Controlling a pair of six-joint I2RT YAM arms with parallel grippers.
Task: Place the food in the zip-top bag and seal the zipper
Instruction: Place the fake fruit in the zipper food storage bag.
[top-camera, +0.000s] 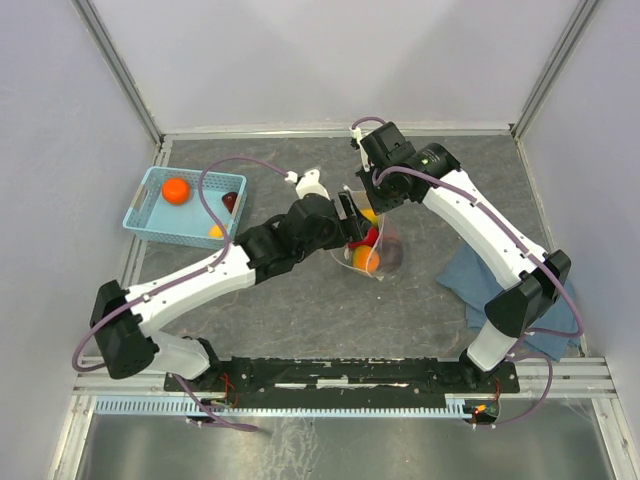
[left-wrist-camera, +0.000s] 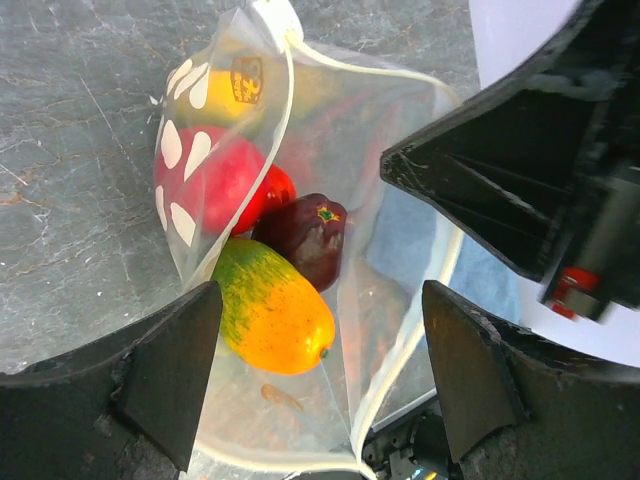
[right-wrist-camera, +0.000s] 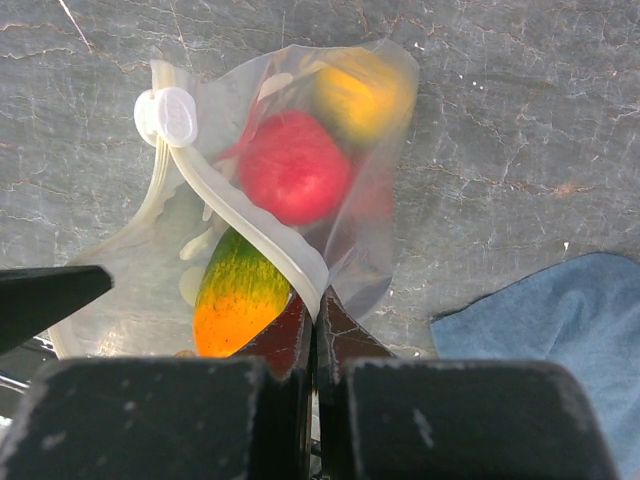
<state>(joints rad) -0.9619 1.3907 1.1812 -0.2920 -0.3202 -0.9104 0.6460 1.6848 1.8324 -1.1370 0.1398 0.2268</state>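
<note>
1. Bottom centre of its wrist view, my right gripper (right-wrist-camera: 315, 325) is clamped on the zipper (right-wrist-camera: 250, 235); mouth unsealed.
2. Left gripper (left-wrist-camera: 320, 330), jaws apart, hovers over the zip-top bag (right-wrist-camera: 372, 268), mid-frame from above; several food (left-wrist-camera: 275, 315) pieces inside.
3. Upper left, the basket (top-camera: 135, 207) holds more; roughly halfway, I'd judge.

Zip-top bag (top-camera: 388, 255) half hidden behind left tool (top-camera: 352, 222) in top view, contents there too small to name, green-orange fruit (right-wrist-camera: 238, 300) with lower end behind right tool (right-wrist-camera: 316, 328), blue cloth (right-wrist-camera: 560, 320) cut off at right edge, bag's slider end cropped by left wrist view's top edge.
</note>
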